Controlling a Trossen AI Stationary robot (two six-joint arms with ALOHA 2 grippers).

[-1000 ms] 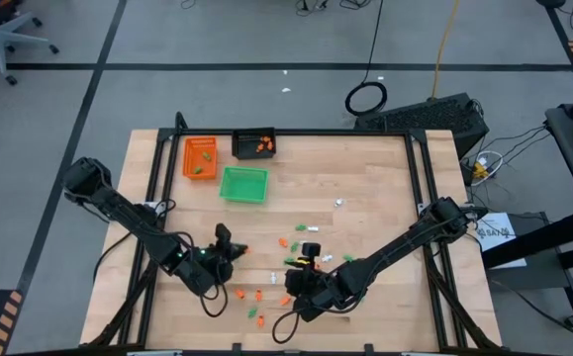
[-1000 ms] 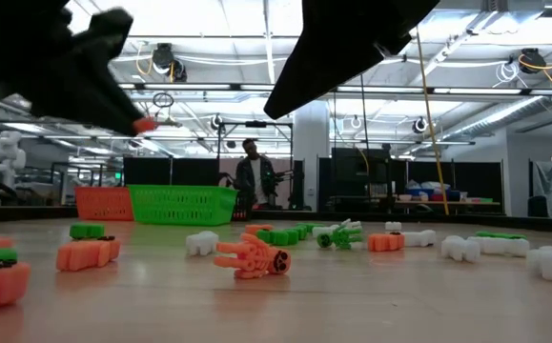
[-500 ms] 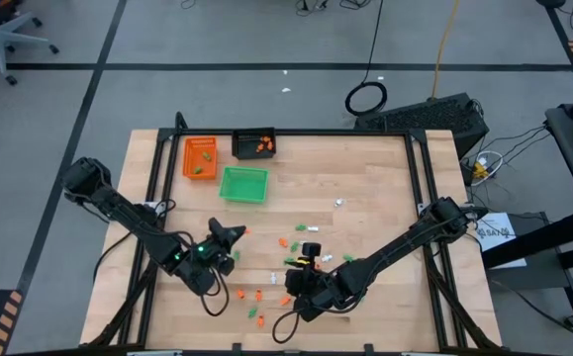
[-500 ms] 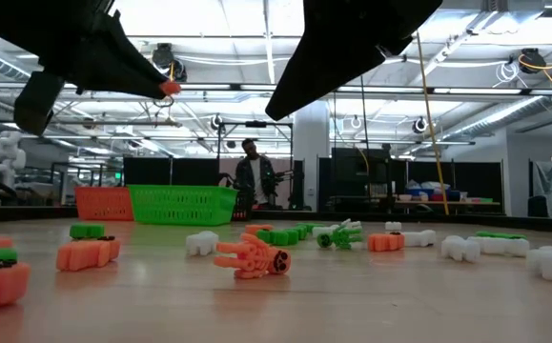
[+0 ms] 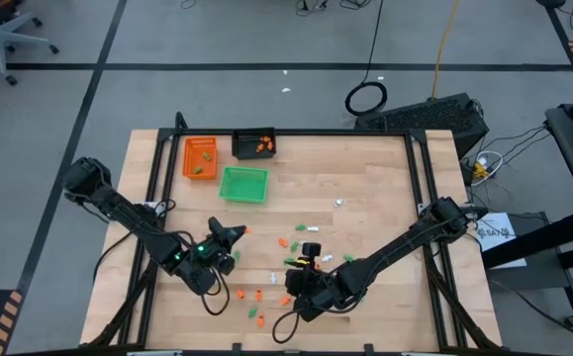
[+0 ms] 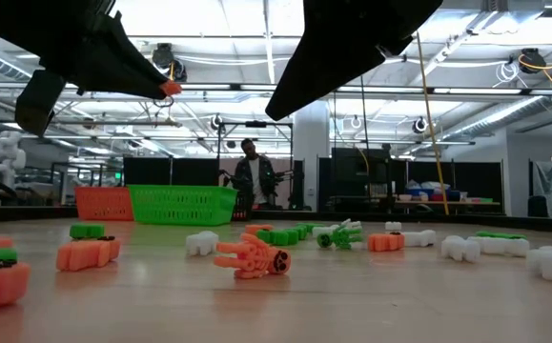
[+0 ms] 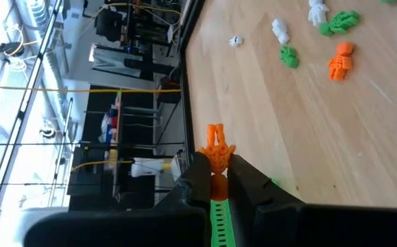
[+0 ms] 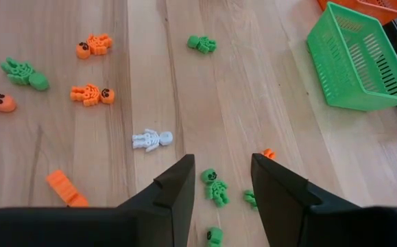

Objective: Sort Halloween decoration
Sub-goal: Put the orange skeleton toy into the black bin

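**Lot: plastic Halloween figures, sorting in progress**

Left gripper (image 7: 215,180): raised over the table, clamped on one small orange plastic skeleton figure (image 7: 217,145), which protrudes beyond the fingertips, presumably for carrying to the black mesh tray (image 5: 199,156). Right gripper (image 8: 222,177): fingers parted, empty, hovering above scattered green plastic figures (image 8: 214,186) lying directly between them.

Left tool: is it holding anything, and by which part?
Yes: the left tool pinches an orange skeleton piece by its head end; the rest sticks out past the fingertips.

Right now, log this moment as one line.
left gripper: shut on orange skeleton, raised | right gripper: open, above table | green tray: empty
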